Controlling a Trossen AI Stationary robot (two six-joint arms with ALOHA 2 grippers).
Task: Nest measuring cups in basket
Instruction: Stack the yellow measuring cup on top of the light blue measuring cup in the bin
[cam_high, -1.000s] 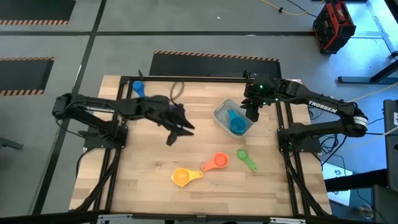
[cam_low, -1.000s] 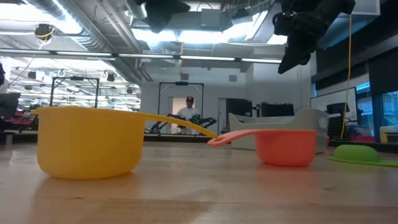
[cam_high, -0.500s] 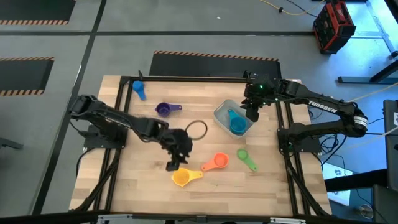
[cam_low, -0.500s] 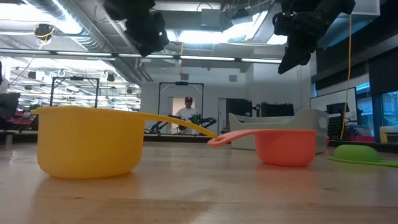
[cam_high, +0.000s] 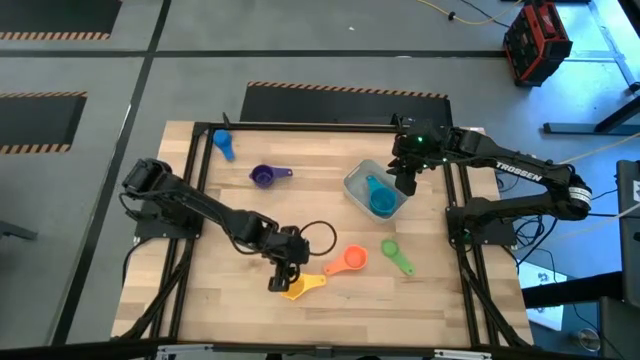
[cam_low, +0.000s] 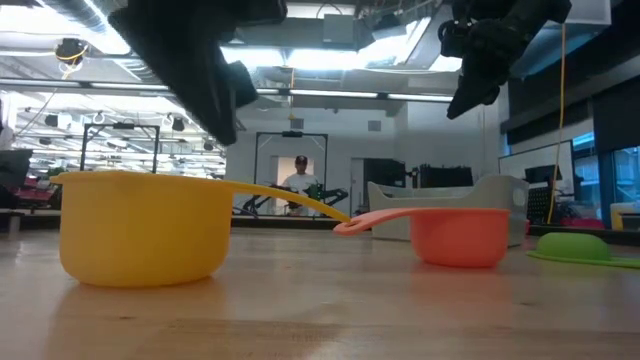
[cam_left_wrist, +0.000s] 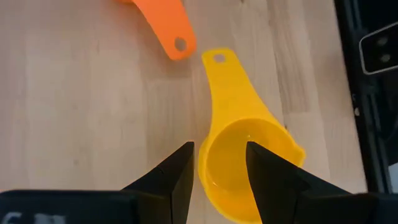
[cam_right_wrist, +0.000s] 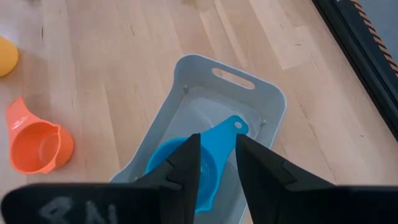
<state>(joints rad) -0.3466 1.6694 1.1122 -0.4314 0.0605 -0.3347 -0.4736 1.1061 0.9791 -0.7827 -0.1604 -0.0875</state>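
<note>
The yellow cup (cam_high: 293, 288) sits upright on the table near its near edge, handle pointing toward the orange cup (cam_high: 346, 262). My left gripper (cam_left_wrist: 221, 149) hangs open just above the yellow cup's (cam_left_wrist: 249, 162) bowl, one finger over the inside, the other outside the wall. In the low view its fingers (cam_low: 215, 110) stay above the rim. The basket (cam_high: 358, 184) holds a teal cup (cam_high: 380, 202). My right gripper (cam_high: 405, 183) waits open above the basket. Green (cam_high: 397, 256), purple (cam_high: 265, 176) and blue (cam_high: 222, 143) cups lie on the table. No red cup shows.
A black cable loop (cam_high: 318, 210) from the left arm hangs over the middle of the table. The orange cup's handle (cam_left_wrist: 168, 28) ends close to the yellow cup's handle (cam_left_wrist: 221, 68). A person (cam_low: 302, 180) stands far off in the room behind the table.
My left gripper has travelled from the middle of the table toward the near edge and come down over the yellow cup, staying open. The purple cup, covered by the arm before, now shows. The right arm and all cups have kept still.
</note>
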